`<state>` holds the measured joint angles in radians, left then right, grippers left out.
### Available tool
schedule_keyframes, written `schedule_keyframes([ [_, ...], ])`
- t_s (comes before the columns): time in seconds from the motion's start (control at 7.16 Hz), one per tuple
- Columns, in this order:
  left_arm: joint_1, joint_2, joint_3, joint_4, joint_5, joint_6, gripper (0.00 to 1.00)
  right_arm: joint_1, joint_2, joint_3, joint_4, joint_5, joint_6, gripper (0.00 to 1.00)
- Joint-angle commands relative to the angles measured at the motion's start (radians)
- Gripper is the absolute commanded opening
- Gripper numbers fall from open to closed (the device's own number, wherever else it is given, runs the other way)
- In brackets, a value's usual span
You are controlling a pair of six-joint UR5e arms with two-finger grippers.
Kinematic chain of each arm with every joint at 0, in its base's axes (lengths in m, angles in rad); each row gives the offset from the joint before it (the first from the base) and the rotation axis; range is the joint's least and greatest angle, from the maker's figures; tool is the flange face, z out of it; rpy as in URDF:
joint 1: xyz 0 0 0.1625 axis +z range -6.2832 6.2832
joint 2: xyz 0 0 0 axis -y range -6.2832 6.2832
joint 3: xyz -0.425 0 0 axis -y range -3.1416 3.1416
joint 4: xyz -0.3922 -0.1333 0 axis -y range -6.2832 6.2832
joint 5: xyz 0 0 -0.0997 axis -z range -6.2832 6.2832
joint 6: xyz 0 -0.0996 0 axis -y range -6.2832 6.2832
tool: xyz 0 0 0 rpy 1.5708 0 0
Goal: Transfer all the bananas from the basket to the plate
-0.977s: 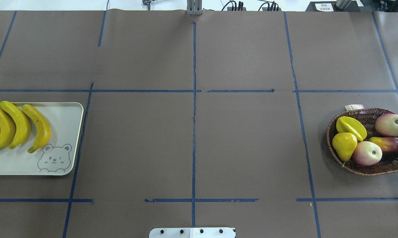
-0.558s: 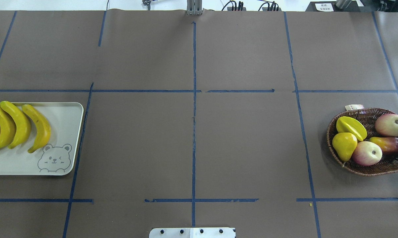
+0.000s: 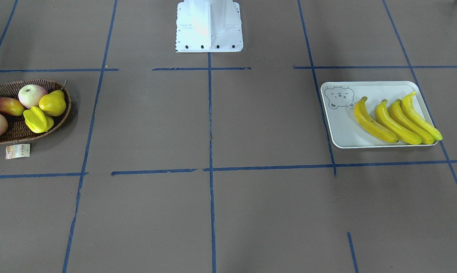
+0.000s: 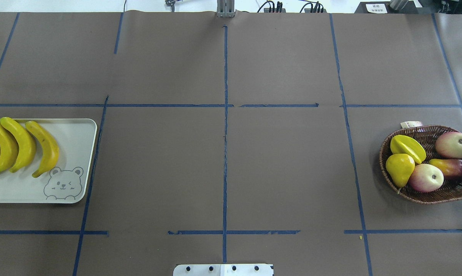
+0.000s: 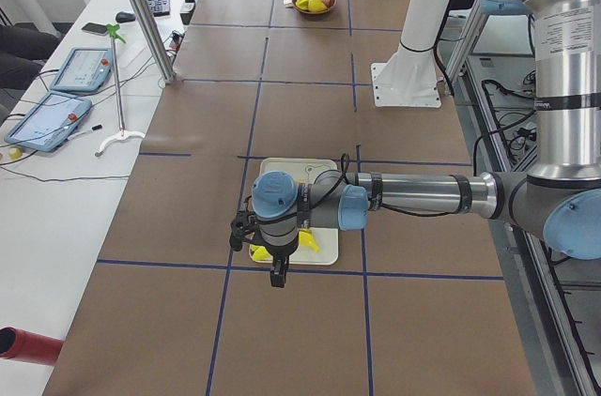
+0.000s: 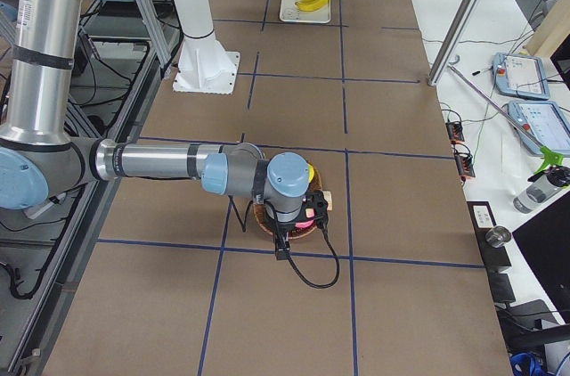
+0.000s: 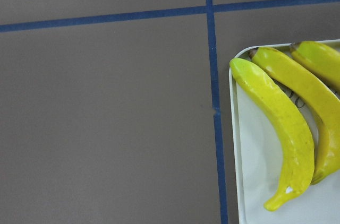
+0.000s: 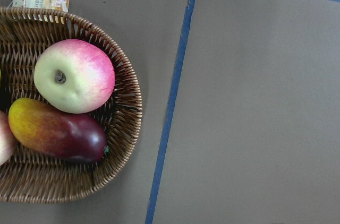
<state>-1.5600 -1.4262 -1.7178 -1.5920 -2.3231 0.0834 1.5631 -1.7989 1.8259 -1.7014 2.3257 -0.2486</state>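
**Operator:** Where do the bananas stand?

**Robot:** All four bananas [image 3: 397,119] lie on the plate [image 3: 342,125]. They sit side by side with their curves running the same way, each one touching or just beside the next. They fill the half of the plate away from the bear drawing. The plate sits on my left side of the table [image 3: 251,125].

**Operator:** And the basket?

**Robot:** The basket [image 3: 12,132] is on my right side, well apart from the plate. It holds a pear [image 3: 52,105], a starfruit [image 3: 38,119], two apples [image 3: 31,94] and a mango [image 3: 4,106]. Its paper tag [image 3: 18,151] lies flat on the table just beside the rim.

**Operator:** Where are your grippers?

**Robot:** My left gripper [image 5: 272,255] hangs above the plate. Its wrist camera looks down on one plate corner and the green tips of the bananas. My right gripper [image 6: 294,220] hangs above the basket, and its camera shows one apple, the mango and the woven wall.

**Operator:** Are they spread or pressed together?

**Robot:** I cannot tell for either one. Only the side views show them, and neither wrist camera shows any fingers.
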Motion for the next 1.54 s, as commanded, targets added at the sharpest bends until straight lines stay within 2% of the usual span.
schedule_keyframes([
  [0.0,0.002,0.006,-0.008,-0.008,0.024,0.004,1.0,0.0,0.0,0.0,0.0,0.0,0.002,1.0],
  [1.4,0.008,0.012,0.007,-0.008,0.022,0.001,1.0,0.0,-0.01,-0.005,0.003,-0.003,-0.003,1.0],
])
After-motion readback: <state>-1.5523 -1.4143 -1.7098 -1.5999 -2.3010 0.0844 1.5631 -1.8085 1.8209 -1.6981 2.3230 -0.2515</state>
